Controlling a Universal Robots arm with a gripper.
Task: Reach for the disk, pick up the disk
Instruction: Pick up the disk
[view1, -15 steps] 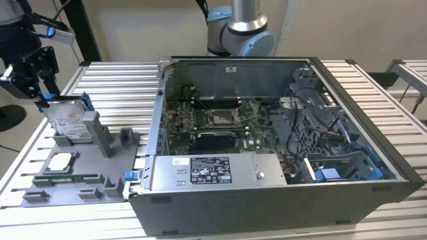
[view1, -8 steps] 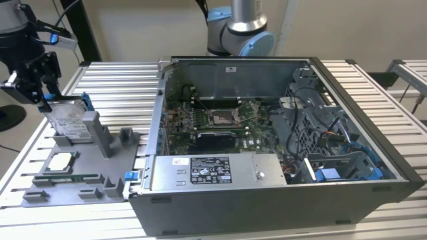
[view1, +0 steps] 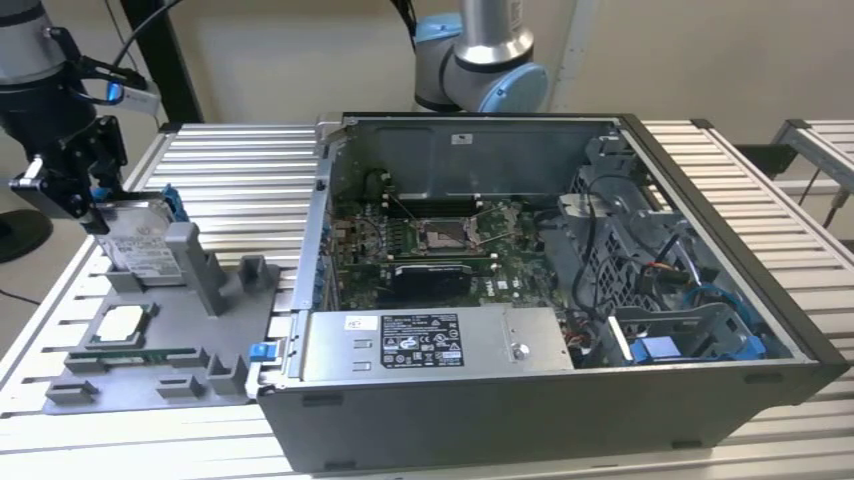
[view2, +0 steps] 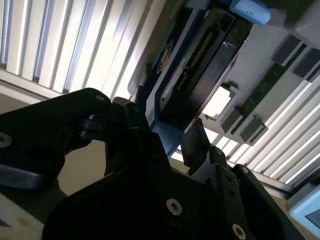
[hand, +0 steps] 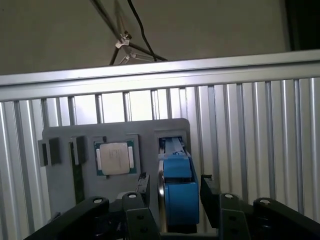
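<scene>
Straddling the disk (hand: 177, 172), an upright silver metal hard drive framed in blue plastic, the black end effector (hand: 175, 195) has its fingers apart, one on each side of the blue edge. The reach looks complete, but the lift is not. In the exterior view the disk (view1: 136, 240) stands in the grey plastic holder (view1: 200, 300) on the slatted metal surface (view1: 227, 165). The pads seem just short of contact, though the end effector's body partly hides them.

Claw (hand: 174, 182) downward, fingers spread apart.
</scene>
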